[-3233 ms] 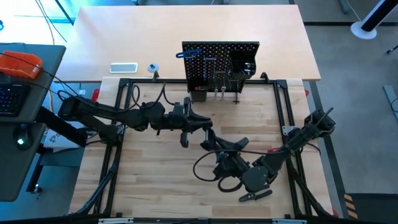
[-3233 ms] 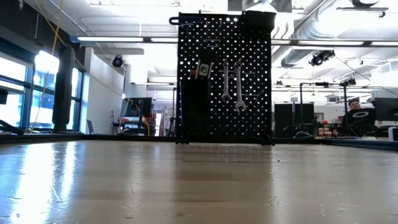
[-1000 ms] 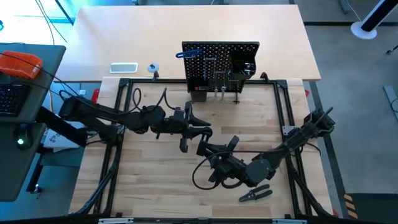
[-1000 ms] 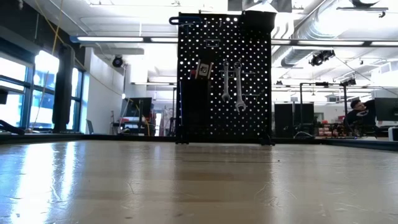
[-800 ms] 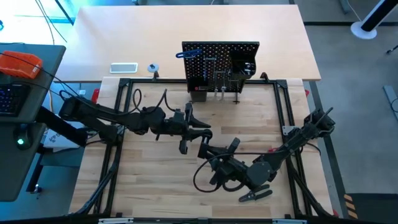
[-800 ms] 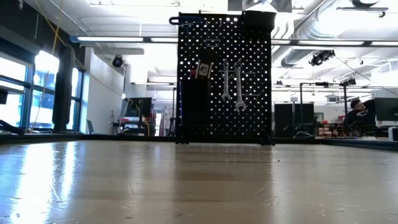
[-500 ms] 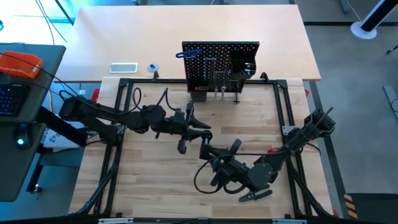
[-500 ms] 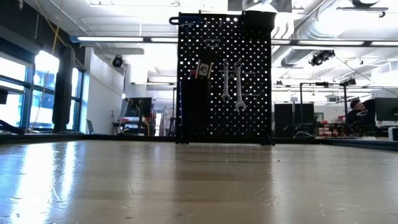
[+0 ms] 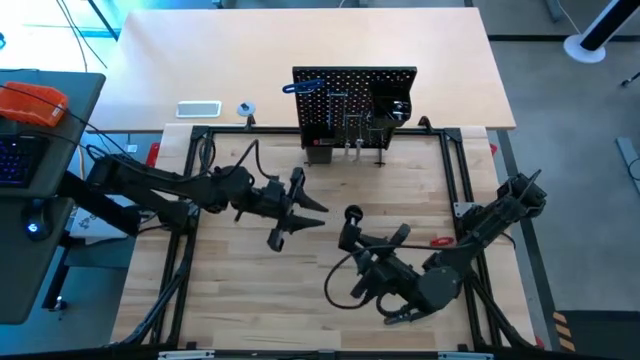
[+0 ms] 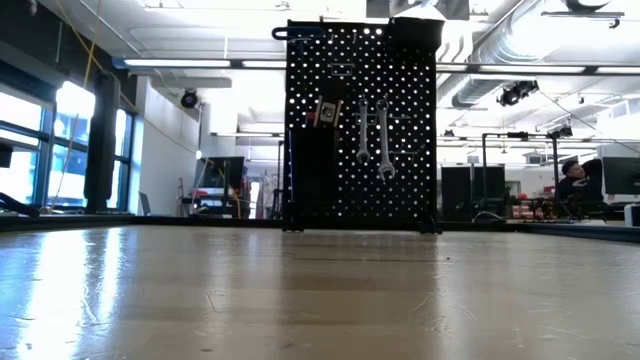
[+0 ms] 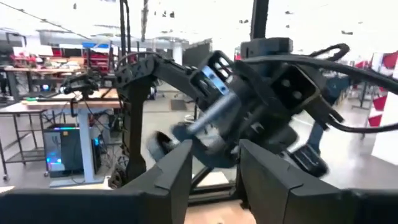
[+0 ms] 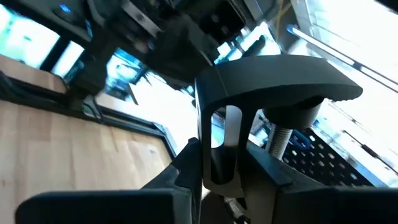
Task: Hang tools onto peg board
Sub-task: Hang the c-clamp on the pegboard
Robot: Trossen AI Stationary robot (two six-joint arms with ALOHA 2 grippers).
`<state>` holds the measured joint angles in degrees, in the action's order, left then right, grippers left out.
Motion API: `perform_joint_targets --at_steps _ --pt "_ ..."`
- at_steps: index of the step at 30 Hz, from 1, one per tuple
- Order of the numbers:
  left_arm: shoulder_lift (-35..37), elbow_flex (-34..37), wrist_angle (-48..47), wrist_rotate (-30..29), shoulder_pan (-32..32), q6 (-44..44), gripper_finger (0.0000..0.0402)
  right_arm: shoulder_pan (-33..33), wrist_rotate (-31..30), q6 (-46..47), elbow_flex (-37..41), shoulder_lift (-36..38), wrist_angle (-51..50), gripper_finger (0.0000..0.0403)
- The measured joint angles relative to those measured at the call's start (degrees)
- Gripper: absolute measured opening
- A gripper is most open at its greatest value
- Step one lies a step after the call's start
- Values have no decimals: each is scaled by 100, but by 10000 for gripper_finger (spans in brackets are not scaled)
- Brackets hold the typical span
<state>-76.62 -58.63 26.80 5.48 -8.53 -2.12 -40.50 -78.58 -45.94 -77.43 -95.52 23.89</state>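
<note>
The jaws of the right gripper [image 9: 358, 238] are closed on a clamp [image 9: 352, 215], while those of the left gripper [image 9: 292, 218] stand apart with nothing between them. Seen from the right wrist, the clamp [image 12: 273, 78] is a black C-shaped frame with a broad, flat top arm, a bright silver bar running down through it and a threaded screw beside that bar; its lower part sits pinched between the two dark fingers [image 12: 186, 165] and the frame rises clear above them. From overhead it shows only as a small dark piece with a rounded end at the tip of the right arm, held over the wooden table [image 9: 250, 290] around the middle, a little to the right. The left gripper is just to the left of it, apart from it, fingers splayed and pointing toward it; its own wrist camera looks between the parted fingers [image 11: 171, 177] at the right arm's wrist close ahead. The peg board [image 9: 355, 100] stands upright at the far edge of the table, well apart from both grippers. On it hang two silver wrenches [image 10: 372, 135] side by side, a blue-handled key [image 9: 300, 87] at its upper left corner and a black bin [image 9: 400, 102] on its right side
</note>
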Motion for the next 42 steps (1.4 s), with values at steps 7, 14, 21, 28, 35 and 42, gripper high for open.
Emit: perform_joint_targets --at_steps 7,14,21,28,35,42 --pt "113 -4 -1384 -429 4 33 138 -211 -1046 -384 7 57 -89 71" --pt "50 95 -2329 -784 -154 33 138 -216 -1149 -71 15 145 -313 71" --pt "50 777 -1727 -1056 -397 89 138 232 -1150 107 15 146 -521 71" --pt "50 1586 -885 -1082 -544 28 138 660 -628 119 17 153 -654 71" --pt "50 2109 -208 -1085 -720 27 138 1305 395 211 22 157 -729 71" --pt "50 2343 -52 -1085 -848 60 138 2234 1958 1156 24 293 -1473 71"
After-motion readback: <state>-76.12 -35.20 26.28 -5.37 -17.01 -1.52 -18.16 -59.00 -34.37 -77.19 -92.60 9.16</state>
